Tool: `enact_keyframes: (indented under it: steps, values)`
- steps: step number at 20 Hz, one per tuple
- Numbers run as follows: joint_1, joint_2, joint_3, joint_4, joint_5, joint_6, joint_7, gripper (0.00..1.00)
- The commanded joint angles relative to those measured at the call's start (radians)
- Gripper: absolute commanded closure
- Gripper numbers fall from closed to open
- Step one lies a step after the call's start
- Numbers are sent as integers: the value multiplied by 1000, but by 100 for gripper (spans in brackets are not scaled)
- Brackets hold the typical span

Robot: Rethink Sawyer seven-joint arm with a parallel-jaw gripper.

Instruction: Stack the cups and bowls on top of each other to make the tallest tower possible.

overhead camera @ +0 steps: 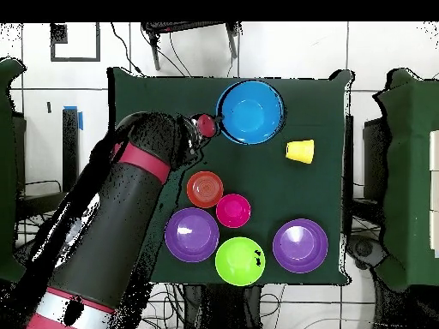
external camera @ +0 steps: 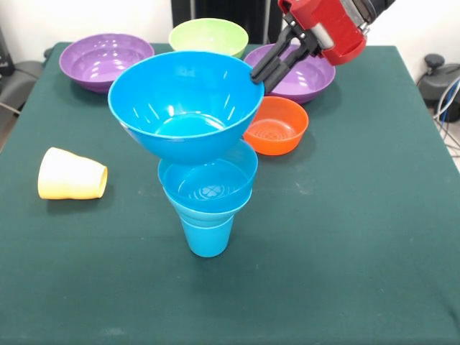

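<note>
I'm pinching the big blue bowl's (external camera: 185, 104) rim with my gripper (external camera: 257, 77), holding it level over the tower (external camera: 208, 198) below.

We found the tower (external camera: 207, 180) standing near the middle of the table (external camera: 359, 251): a cup (external camera: 207, 233) at the bottom, a bowl nested in its mouth, and the widest bowl (external camera: 185, 100) on top. In the front view a second cup (external camera: 70, 175) lay on its side to the tower's left, well apart. Just right of the top bowl sat a small bowl (external camera: 277, 126), and three larger bowls (external camera: 104, 59) stood in a row behind, along the far edge.
</note>
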Motion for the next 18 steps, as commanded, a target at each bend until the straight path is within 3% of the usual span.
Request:
enact_keyframes:
  steps: [1,18]
  values:
    - [12,11,53,9,35,13,204,100]
    - [20,30,49,28,52,-42,257,100]
